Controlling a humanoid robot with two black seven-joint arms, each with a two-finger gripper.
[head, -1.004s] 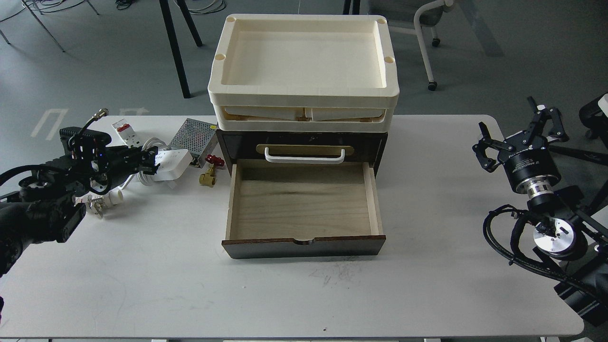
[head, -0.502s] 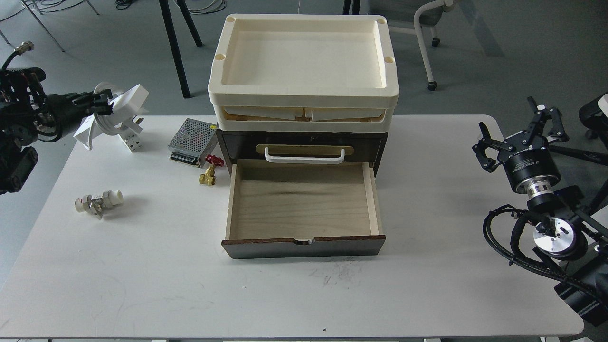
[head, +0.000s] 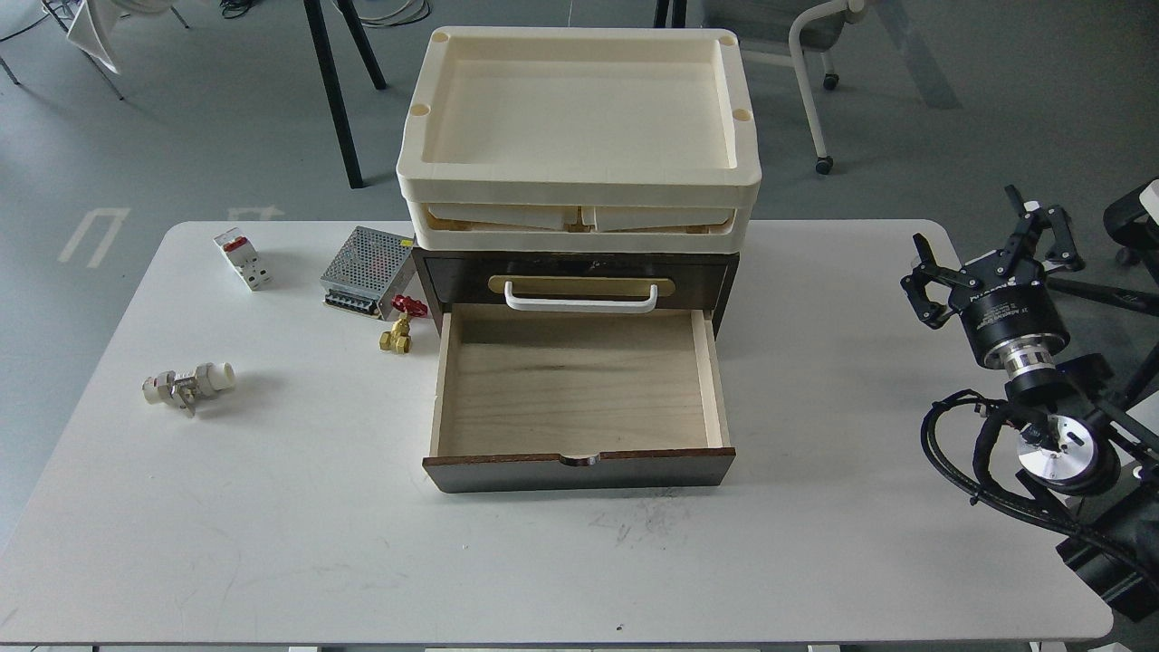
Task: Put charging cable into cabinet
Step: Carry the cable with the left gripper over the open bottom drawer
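Note:
The cabinet (head: 579, 471) is a dark brown drawer unit at the table's middle. Its lower drawer is pulled out toward me, and the pale wood inside (head: 579, 389) is empty. The upper drawer is shut, with a white handle (head: 579, 297). Only a white tip of the charging cable (head: 90, 36) shows, high at the top left corner, off the table. My left arm and gripper are out of view. My right gripper (head: 969, 222) is open and empty, just beyond the table's right edge and far from the cabinet.
Two stacked cream trays (head: 579, 181) sit on the cabinet. On the table to its left lie a perforated metal box (head: 362, 263), a white breaker with a red switch (head: 243, 258), a brass valve with a red handle (head: 400, 326) and a small white fitting (head: 188, 383).
My left arm has lifted the charging cable off the table's left side and carried it up and to the left, out of view. The right arm has not moved.

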